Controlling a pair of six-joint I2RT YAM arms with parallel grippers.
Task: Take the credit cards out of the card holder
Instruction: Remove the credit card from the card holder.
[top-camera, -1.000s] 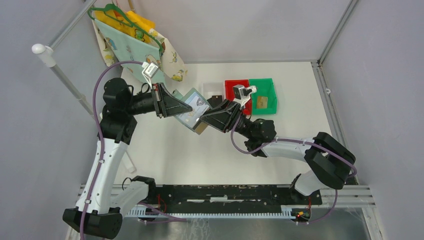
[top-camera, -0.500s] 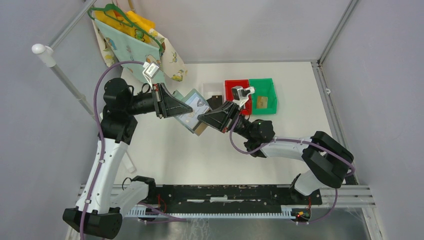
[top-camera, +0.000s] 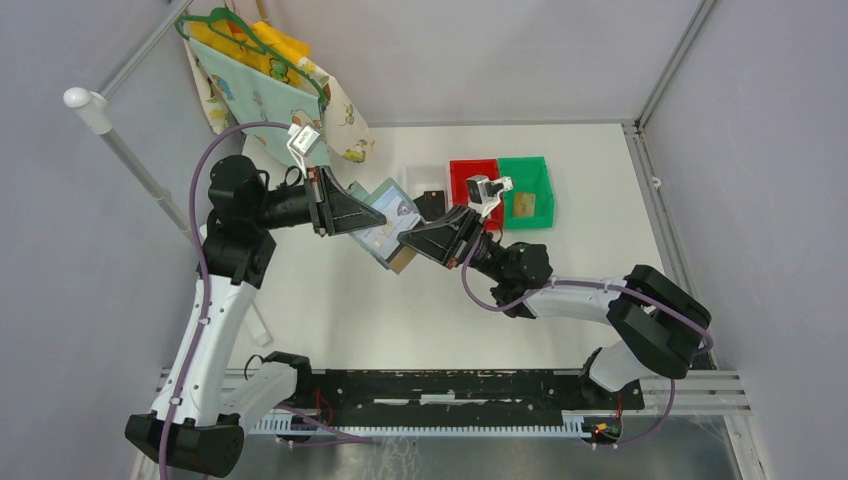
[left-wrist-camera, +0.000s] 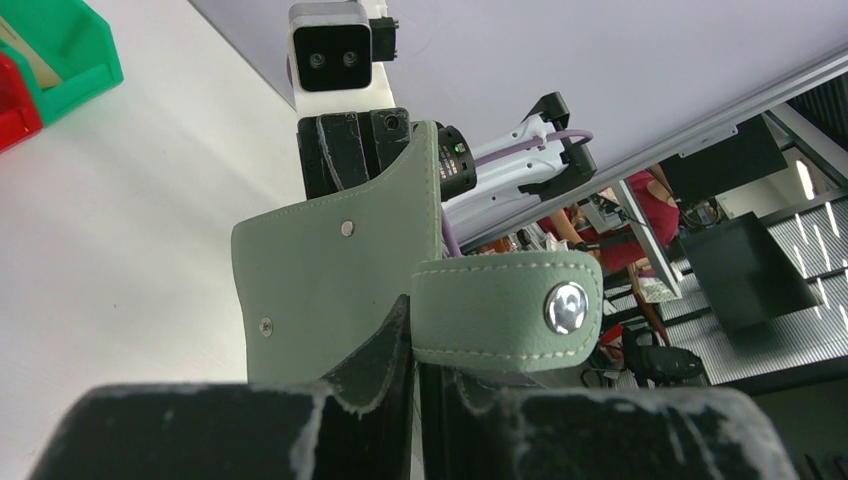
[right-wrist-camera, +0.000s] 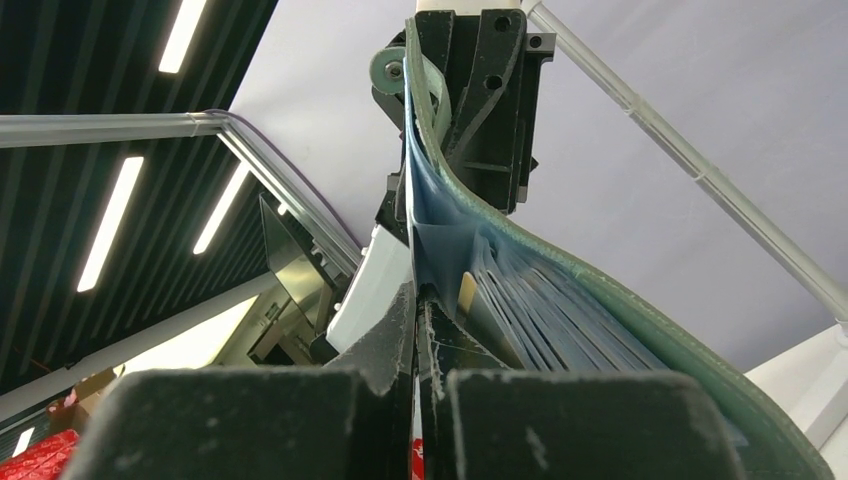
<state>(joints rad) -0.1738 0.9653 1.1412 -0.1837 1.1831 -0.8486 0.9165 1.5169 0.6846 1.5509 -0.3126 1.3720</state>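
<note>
White table (top-camera: 600, 260) lies well below the holder (top-camera: 388, 212), which hangs open in the air between both arms. From the far-left side the left gripper (left-wrist-camera: 413, 350) pinches its cover. The right gripper (right-wrist-camera: 415, 300) meets it from the opposite, near-right side, fingers pressed together at the edge of the pockets; whether a card is caught I cannot tell. Just beside it the cards (right-wrist-camera: 530, 315) sit fanned in the pockets, so the pull likely runs back along the right arm.

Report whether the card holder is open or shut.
Open. The left tool grips the cover of the card holder while the right tool pinches its exposed inner pockets, seen from above.
</note>
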